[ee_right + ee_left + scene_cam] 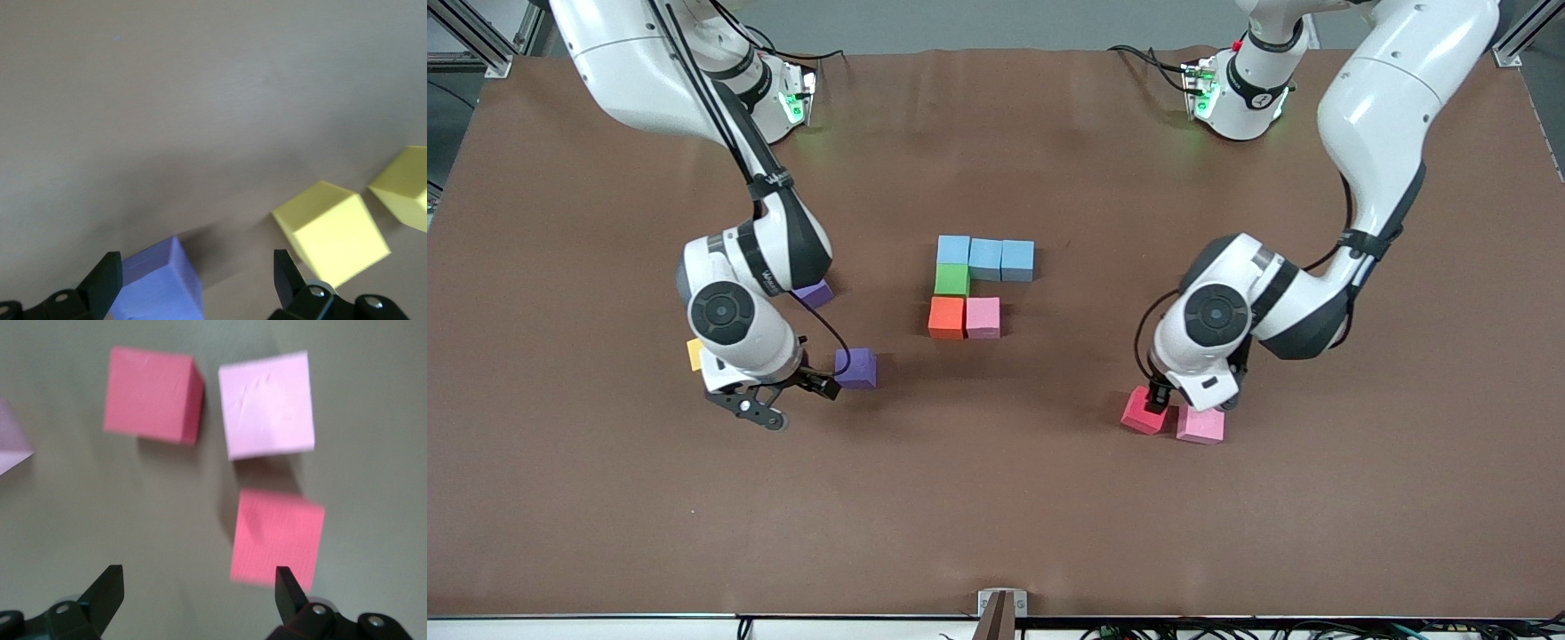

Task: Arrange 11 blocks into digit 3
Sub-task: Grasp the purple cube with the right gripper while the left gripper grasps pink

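At mid-table the part-built digit 3 stands as a row of three light blue blocks (985, 258), with a green block (951, 279), an orange block (946, 317) and a pink block (983, 317) beside them. My left gripper (1160, 400) (200, 587) hovers open over a loose group. That group holds a red block (1145, 411) (277, 533) by one finger, a pink block (1200, 424) (267, 403) and another red block (152, 395). My right gripper (787, 400) (193, 277) is open above a purple block (157, 283). Two purple blocks (856, 367) (814, 292) lie near it.
Two yellow cubes (332, 230) (403, 187) sit beside the right gripper; one yellow cube (694, 354) peeks out from under the right arm. The brown table (996, 516) is bare toward the front camera.
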### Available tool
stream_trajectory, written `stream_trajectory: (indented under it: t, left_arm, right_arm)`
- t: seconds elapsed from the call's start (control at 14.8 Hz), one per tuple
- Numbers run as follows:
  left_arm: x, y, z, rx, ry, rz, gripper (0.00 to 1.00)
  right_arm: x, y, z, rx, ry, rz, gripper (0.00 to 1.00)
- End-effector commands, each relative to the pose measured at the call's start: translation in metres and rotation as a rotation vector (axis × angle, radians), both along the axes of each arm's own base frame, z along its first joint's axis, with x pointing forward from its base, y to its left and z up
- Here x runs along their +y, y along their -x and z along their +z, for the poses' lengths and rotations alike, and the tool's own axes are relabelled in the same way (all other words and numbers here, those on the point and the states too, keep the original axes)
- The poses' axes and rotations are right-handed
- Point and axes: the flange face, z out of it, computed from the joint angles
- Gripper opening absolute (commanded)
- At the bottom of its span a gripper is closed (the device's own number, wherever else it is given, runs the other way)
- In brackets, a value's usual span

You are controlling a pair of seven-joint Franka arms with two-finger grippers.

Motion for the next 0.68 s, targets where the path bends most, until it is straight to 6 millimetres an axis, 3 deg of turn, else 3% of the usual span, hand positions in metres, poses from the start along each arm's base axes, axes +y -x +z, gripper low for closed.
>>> stream_trajectory:
  t: [0.0,0.2,0.61]
  left_arm:
    - [0.037,-0.007,-0.006,-0.022,0.004,0.021,1.00]
    - [0.061,-0.013,-0.022,-0.002,-0.001,0.007,1.00]
    - [0.072,-0.024,-0.038,-0.027,0.026,0.036,1.00]
  right_arm:
    - [0.002,0.006,-0.008,0.004,-0.019,0.065,1.00]
    - [0.006,0.014,-0.021,-0.012,-0.068,0.070,1.00]
    - [0.019,0.029,-0.035,0.015,-0.065,0.099,1.00]
